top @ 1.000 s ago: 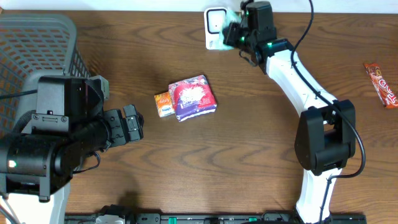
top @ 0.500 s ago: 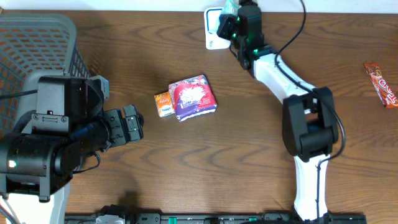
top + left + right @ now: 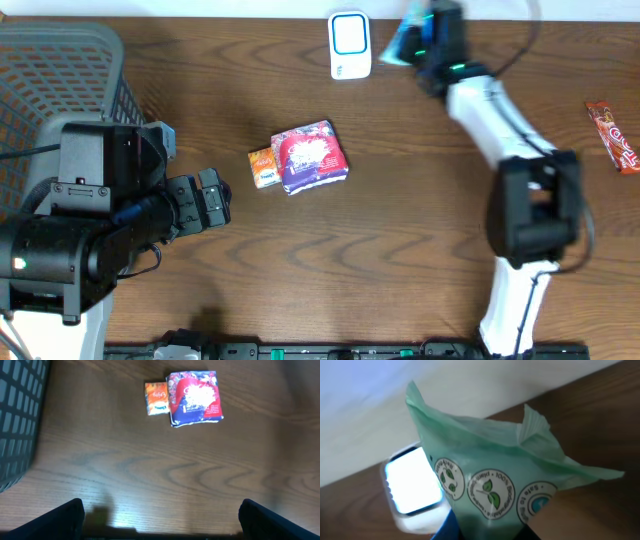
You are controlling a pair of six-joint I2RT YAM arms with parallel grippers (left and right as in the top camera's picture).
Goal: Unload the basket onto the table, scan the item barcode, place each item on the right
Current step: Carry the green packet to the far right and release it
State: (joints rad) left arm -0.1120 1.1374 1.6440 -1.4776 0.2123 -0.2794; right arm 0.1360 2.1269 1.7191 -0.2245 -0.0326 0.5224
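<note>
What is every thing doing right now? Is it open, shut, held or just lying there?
left gripper: open, empty.
right gripper: shut on the green packet.
green packet: held up, beside the scanner.
scanner: on the table, screen up.
purple packet: lying flat, touching the orange packet.
orange packet: lying flat.
candy bar: lying flat, alone.
basket: at the left, inside partly hidden.

A mock shop checkout: a white box-shaped barcode scanner [image 3: 349,44] at top centre of a dark wood-grain table [image 3: 380,260], a grey plastic mesh basket [image 3: 60,60] upper left, a purple-and-red snack packet [image 3: 310,156] and a small orange packet [image 3: 263,167] mid-frame, and a red wrapped bar [image 3: 612,135] at the right edge.
</note>
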